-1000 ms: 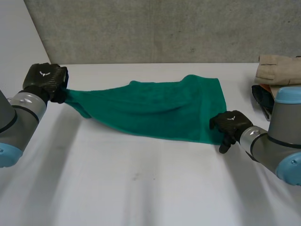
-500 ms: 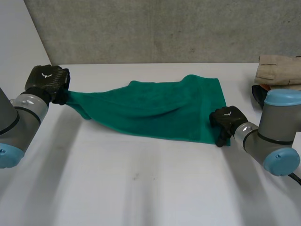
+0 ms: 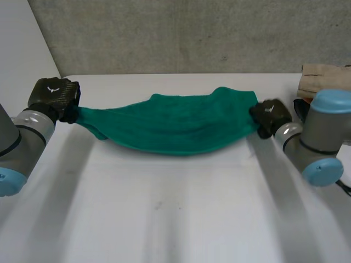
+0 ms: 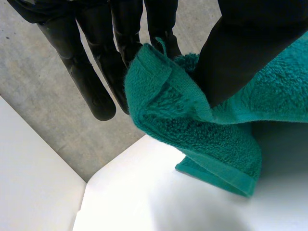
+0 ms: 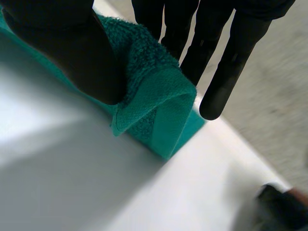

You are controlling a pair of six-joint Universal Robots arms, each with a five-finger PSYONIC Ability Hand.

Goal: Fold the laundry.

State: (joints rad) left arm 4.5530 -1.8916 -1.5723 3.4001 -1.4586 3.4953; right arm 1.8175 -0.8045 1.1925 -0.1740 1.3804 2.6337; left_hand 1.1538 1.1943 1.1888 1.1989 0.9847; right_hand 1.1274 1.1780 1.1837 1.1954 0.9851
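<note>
A green towel [image 3: 175, 129] hangs stretched between my two hands above the white table [image 3: 175, 219], sagging in the middle. My left hand [image 3: 54, 94] pinches its left corner; in the left wrist view the thumb presses the green towel [image 4: 192, 120] against the fingers [image 4: 101, 72]. My right hand [image 3: 270, 115] holds the right corner lower down. In the right wrist view the thumb and fingers [image 5: 226, 72] pinch the green towel [image 5: 154, 91], whose corner folds over below them.
A beige folded cloth [image 3: 324, 79] lies at the table's right edge on top of a dark object [image 3: 304, 112], close behind my right arm. A grey concrete wall [image 3: 192, 33] runs along the back of the table.
My right hand closed on the towel's near right corner and lifted it up and back. The towel, held up only at its left end before, now sags between both hands. The left hand stayed put.
</note>
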